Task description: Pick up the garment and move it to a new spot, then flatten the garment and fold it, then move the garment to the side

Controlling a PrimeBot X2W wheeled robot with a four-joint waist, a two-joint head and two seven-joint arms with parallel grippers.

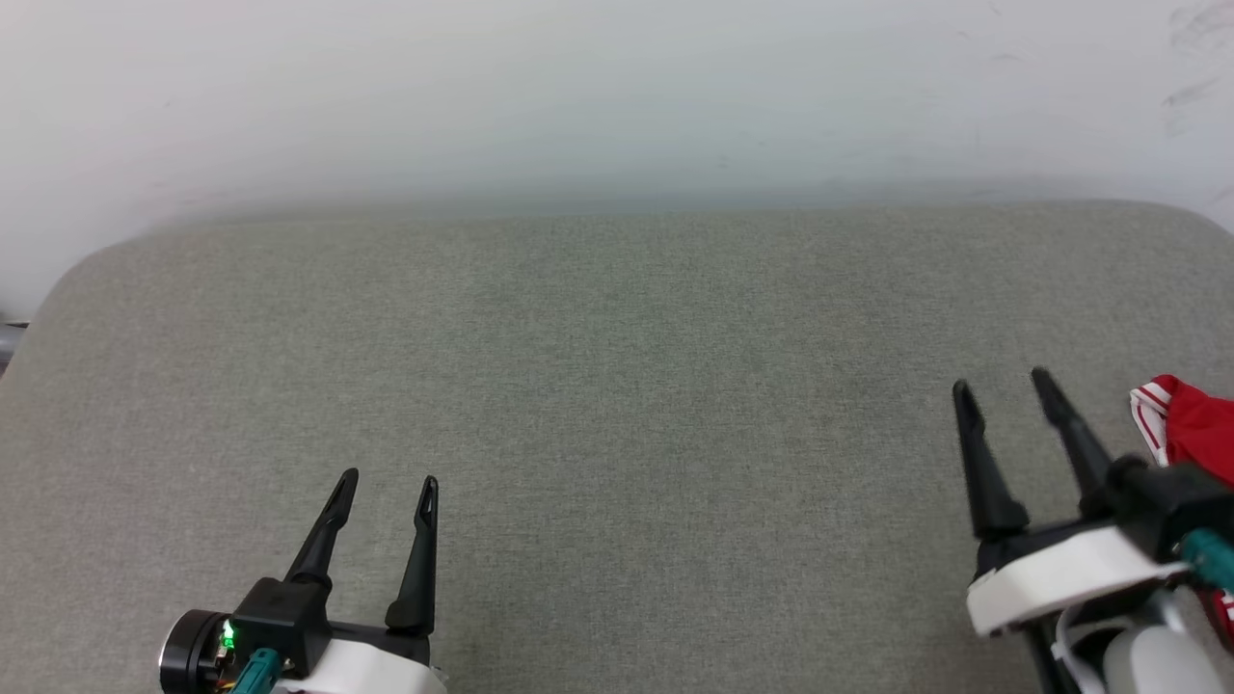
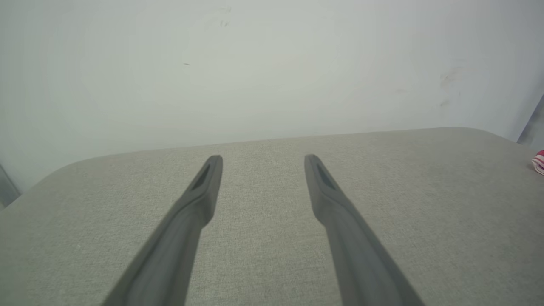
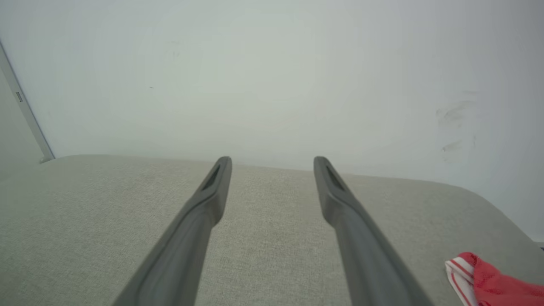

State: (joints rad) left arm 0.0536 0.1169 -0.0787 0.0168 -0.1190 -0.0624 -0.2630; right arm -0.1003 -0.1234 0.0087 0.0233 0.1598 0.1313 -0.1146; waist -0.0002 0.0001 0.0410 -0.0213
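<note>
The right gripper (image 1: 1003, 384), fingers apart and empty, hovers just beside the garment (image 1: 1195, 424), which lies bunched at the far right of the grey counter (image 1: 617, 386). The left gripper (image 1: 389, 478) is likewise apart, well away. With the garment already set aside, the right gripper likely draws back left, away from it.

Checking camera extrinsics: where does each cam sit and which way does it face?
Head view: on the head, looking forward and down at the grey padded surface and wall; left gripper lower left, right gripper lower right, both open.
Left wrist view: on the left wrist, looking along its own fingers across the surface toward the wall.
Right wrist view: on the right wrist, same heading over its own fingers.
Shared: all three catch the garment at their right side.
</note>
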